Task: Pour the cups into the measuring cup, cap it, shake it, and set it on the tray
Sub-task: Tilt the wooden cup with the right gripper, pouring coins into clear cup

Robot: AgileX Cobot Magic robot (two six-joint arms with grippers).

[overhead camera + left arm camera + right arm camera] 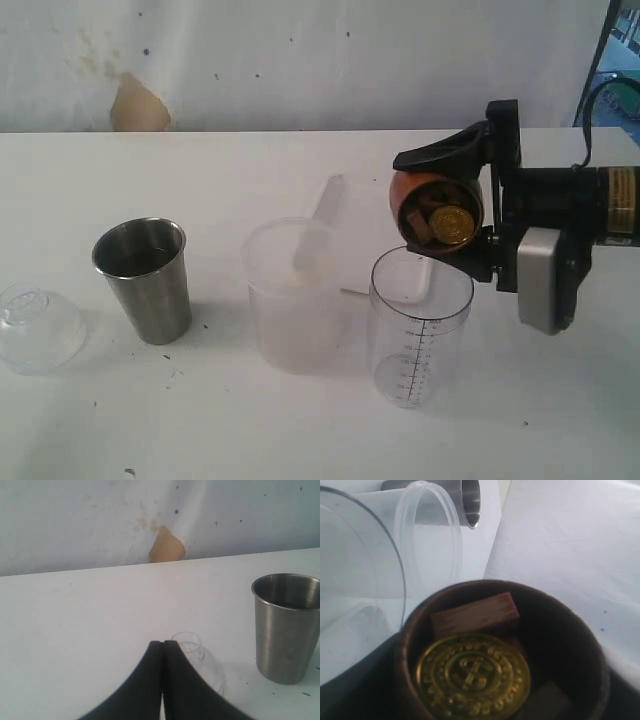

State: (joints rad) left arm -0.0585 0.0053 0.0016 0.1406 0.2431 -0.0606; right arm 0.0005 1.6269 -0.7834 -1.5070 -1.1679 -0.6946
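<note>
Wooden cup (pixel 408 195) tipped, held by right claw (pixel 442 202), 12 o'clock of measuring cup (pixel 420 335) | left claw (pixel 162 647) pressed closed, empty | risk: coin (pixel 451 223) may overshoot, landing on counter (pixel 300 440).

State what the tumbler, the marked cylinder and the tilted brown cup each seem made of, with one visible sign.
The tumbler: likely stainless steel; grey metallic sheen with reflections. The measuring cup: probably clear plastic; see-through wall, printed black scale. The brown cup: apparently wood, though uncertain; opaque orange-brown outside, dull dark inside.
</note>
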